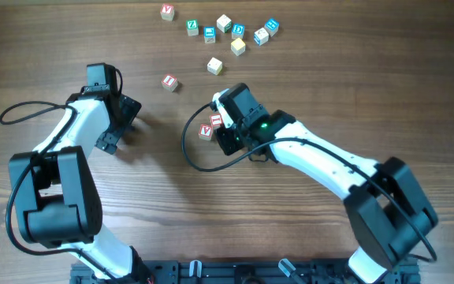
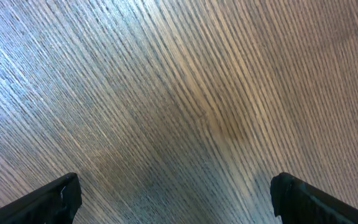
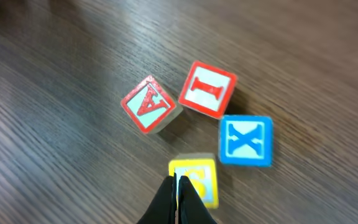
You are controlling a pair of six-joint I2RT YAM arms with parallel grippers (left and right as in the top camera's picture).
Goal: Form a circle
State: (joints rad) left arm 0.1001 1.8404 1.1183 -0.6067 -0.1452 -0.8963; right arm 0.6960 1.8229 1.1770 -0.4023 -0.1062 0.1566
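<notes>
Overhead view: wooden table (image 1: pixel 329 87), an arm at each side and a few letter cubes between them.
Left gripper (image 1: pixel 120 122): fingers spread full wide, nothing between them, well apart from every cube.
Right gripper (image 3: pixel 178 193): pinched tight, gripping nothing, its tips over the near edge of the yellow cube (image 3: pixel 194 177); whether they touch, I cannot tell.
Circle (image 1: pixel 216 121): mid-table under the right wrist. Four cubes show, namely red A cube (image 3: pixel 149 104), red I cube (image 3: pixel 207 89), blue X cube (image 3: pixel 246 140) and the yellow one. A gap is left between A and yellow.
Handling: likely light, stiff wood that slides and twists easily. Push low on a flat face, or pinch opposite faces.
Room: clear board left and near side; loose cubes (image 1: pixel 238 46) lie farther back, apart.
</notes>
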